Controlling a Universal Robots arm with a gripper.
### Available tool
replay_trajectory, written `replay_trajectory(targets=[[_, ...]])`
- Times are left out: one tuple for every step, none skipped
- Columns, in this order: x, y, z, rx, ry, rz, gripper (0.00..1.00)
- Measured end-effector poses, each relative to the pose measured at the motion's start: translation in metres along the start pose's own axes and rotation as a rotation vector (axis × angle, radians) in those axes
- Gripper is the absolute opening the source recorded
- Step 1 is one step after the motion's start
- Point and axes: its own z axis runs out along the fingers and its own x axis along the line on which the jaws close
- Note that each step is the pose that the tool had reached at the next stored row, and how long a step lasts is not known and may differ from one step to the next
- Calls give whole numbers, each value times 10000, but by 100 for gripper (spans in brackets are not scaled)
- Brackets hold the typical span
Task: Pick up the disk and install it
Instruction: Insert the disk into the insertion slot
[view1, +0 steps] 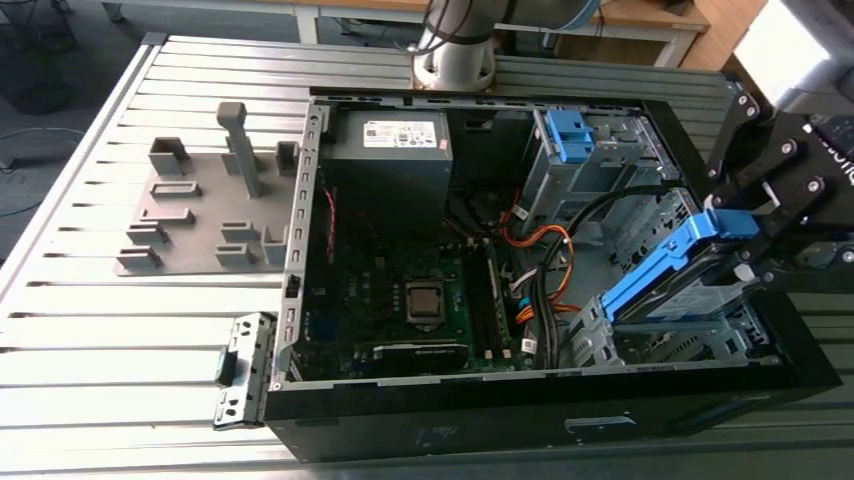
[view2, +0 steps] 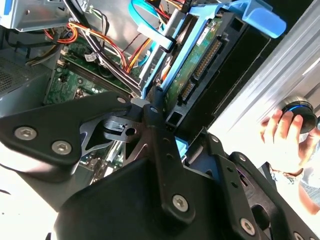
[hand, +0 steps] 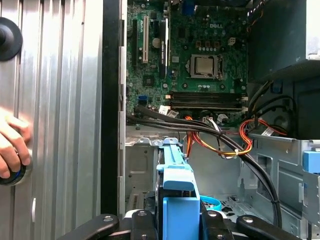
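Observation:
The disk (view1: 683, 285) is a flat metal drive with blue rails. It hangs tilted over the drive cage (view1: 681, 345) at the near corner of the open computer case (view1: 534, 410), on the exterior view's right. My black gripper (view1: 763, 245) is shut on its upper end. In the second wrist view the disk (view2: 200, 55) shows its green circuit board, with my gripper (view2: 165, 127) clamped at its near end. In the first wrist view the disk's blue rail (hand: 176, 187) runs between my gripper's (hand: 177, 222) fingers.
Inside the case are a grey power supply (view1: 400, 140), the motherboard (view1: 400, 290), orange cables (view1: 550, 265) and a blue bracket (view1: 570, 135) in the far bay. A grey fixture (view1: 214, 205) lies on the slatted table. A person's hand (view2: 280, 130) rests on a knob beside the case.

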Motion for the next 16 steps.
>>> replay_trajectory(targets=[[1, 0, 18, 0, 1, -1, 36], [2, 0, 36, 0, 1, 0, 36], [3, -1, 53, 0, 1, -1, 36], [5, -1, 72, 0, -1, 0, 36], [6, -1, 90, 0, 0, 0, 36], [7, -1, 109, 0, 0, 0, 36], [8, -1, 124, 0, -1, 0, 36], [8, -1, 126, 0, 0, 0, 36], [8, -1, 126, 0, 1, 0, 36], [8, -1, 126, 0, 1, 0, 36], [8, -1, 126, 0, 2, 0, 36], [9, -1, 125, 0, 9, 0, 36], [8, -1, 126, 0, 3, 0, 38], [8, -1, 127, 0, 2, 0, 38], [8, -1, 127, 0, 1, 0, 44], [8, -1, 127, 0, 2, 0, 44]])
